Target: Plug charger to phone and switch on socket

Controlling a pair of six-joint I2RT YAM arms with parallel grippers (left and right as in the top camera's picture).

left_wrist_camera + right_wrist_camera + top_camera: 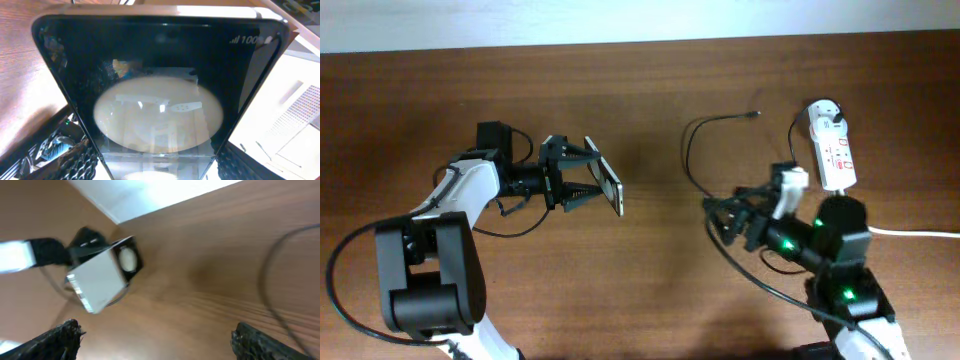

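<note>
My left gripper (582, 178) is shut on the phone (605, 186) and holds it on edge above the table. In the left wrist view the phone's glossy black face (155, 65) fills the frame between my fingers (157, 167). The phone also shows in the right wrist view (100, 280). My right gripper (718, 218) is open and empty over bare wood (155, 340). The charger's thin black cable (687, 150) curves on the table, with its connector tip (756, 114) lying free. Its white adapter (826, 113) sits at the far end of the socket (837, 158).
The socket's thick white cord (920, 232) runs off to the right. The table's far edge (640, 42) meets a white wall. The charger cable (267, 285) passes under my right gripper. Bare wood lies between the two arms.
</note>
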